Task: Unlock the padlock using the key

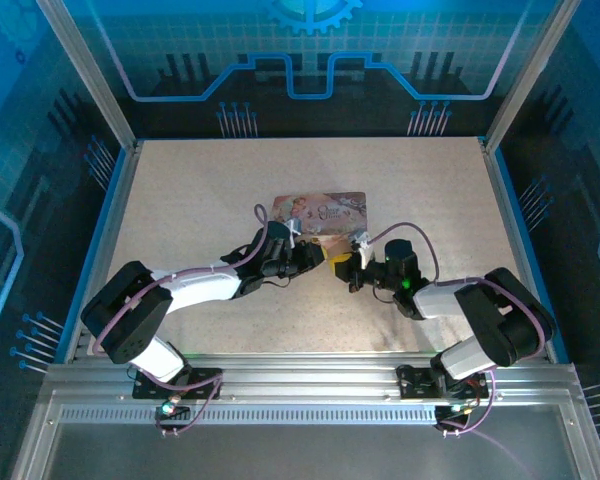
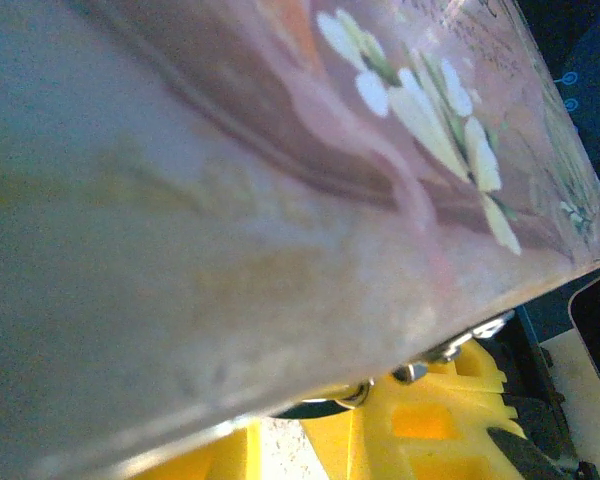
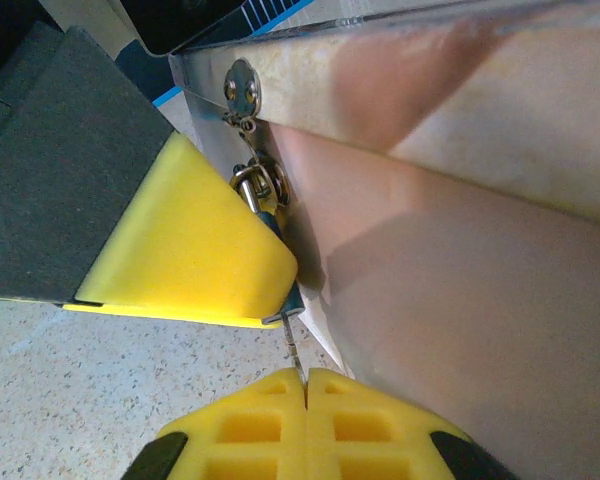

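Observation:
The padlock [image 3: 292, 302] is a small blue body whose silvery shackle [image 3: 246, 185] hangs from the hasp of the pink tin [image 1: 320, 212]. My left gripper [image 1: 315, 258] is shut on it, and one of its yellow fingers [image 3: 180, 240] covers most of the body. In the left wrist view the left gripper [image 2: 280, 440] sits under the tin's edge with a dark, shiny piece of the padlock [image 2: 325, 405] above the gap. My right gripper [image 3: 306, 385] is shut on the thin grey key [image 3: 295, 345], whose tip meets the padlock's underside. From above, my right gripper [image 1: 348, 268] faces the left one.
The tin's pink wall [image 3: 460, 260] stands right beside both grippers, and its flowered lid [image 2: 400, 90] looms over the left wrist camera. Speckled tabletop [image 3: 100, 400] lies below. Blue enclosure walls [image 1: 105, 230] ring the table.

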Tool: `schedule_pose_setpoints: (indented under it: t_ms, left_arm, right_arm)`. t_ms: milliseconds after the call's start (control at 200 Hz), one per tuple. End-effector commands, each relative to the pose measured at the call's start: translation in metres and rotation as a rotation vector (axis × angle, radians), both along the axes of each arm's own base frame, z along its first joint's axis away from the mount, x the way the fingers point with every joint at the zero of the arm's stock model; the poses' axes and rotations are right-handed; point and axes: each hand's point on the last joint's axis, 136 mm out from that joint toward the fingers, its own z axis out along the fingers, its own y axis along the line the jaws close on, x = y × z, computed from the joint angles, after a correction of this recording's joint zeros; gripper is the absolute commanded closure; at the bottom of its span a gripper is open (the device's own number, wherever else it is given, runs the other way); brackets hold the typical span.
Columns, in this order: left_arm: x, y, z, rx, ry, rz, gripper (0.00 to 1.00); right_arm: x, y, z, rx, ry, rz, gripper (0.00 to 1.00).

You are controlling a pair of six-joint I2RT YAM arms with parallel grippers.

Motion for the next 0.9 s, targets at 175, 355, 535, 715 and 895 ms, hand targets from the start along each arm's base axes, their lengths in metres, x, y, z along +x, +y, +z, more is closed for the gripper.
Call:
schedule_pose_setpoints:
  t_ms: [175,355,535,715,895]
  left_arm:
    - [-0.018,-0.018,0.004,-0.032,0.028,-0.115,0.83]
    - [-0.018,-0.018,0.003,-0.034,0.031,-0.114,0.83]
    - [-0.018,-0.020,0.003,-0.040,0.034,-0.117,0.83]
    - [-0.018,-0.020,0.001,-0.046,0.041,-0.116,0.83]
    - [-0.018,-0.021,-0.003,-0.050,0.047,-0.115,0.83]
  right_arm:
    - [0.024,0.000,0.045,0.077,-0.134,-0.038,0.99]
    - [0.026,0.005,0.062,0.117,-0.157,-0.024,0.99]
    - [0.029,0.010,0.074,0.142,-0.178,-0.016,0.99]
    - [0.035,0.019,0.090,0.194,-0.198,-0.017,0.99]
    - [0.033,0.026,0.088,0.185,-0.192,-0.005,0.99]
